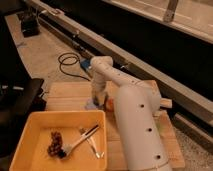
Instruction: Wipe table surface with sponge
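Note:
The table surface (65, 95) is a light-brown plank top seen from above. My gripper (98, 98) points down onto it near the middle, just beyond the yellow tray's far edge. The sponge (91, 105), a small pale blue-grey pad, lies flat on the planks right under the gripper, only its left edge showing. My white arm (135, 125) fills the right of the view and hides much of the table's right half.
A yellow tray (30, 125) sits at the front left of the table and holds a fork, a brush-like utensil (80, 140) and a dark clump (54, 144). An orange thing (109, 104) shows beside the arm. A black cable (67, 62) coils on the floor beyond the table.

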You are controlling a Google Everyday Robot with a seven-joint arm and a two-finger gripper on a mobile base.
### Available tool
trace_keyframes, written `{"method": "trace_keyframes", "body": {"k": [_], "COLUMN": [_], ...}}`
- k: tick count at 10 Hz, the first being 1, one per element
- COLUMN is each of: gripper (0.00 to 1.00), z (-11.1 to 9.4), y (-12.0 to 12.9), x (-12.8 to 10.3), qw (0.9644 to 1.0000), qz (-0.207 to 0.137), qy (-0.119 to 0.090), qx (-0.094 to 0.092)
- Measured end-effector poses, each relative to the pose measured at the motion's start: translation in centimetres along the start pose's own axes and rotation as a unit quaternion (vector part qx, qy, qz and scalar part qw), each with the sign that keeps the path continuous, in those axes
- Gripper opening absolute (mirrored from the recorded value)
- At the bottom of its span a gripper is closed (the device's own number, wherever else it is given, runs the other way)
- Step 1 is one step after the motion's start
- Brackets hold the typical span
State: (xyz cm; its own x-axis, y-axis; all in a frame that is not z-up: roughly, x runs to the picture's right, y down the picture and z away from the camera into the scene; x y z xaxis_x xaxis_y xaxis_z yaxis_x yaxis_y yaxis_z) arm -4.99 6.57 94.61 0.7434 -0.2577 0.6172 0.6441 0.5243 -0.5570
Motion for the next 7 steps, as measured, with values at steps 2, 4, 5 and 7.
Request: {"method": "trace_keyframes", "body": {"k": [2, 4, 5, 7], "gripper": [0.00, 0.00, 0.00, 0.00], "z": [0.0, 0.1, 0.0, -1.2], "y": [-2.0, -4.0, -4.9, -6.1], "x": [1.6, 1.1, 0.3, -1.6], "qw": [0.9999, 0.9997, 0.9993, 0.9972], "qz": [0.000, -0.015, -0.025, -0.048], "qy": [0.010, 0.011, 0.010, 0.001], "qx": [0.004, 0.013, 0.026, 0.057]}}
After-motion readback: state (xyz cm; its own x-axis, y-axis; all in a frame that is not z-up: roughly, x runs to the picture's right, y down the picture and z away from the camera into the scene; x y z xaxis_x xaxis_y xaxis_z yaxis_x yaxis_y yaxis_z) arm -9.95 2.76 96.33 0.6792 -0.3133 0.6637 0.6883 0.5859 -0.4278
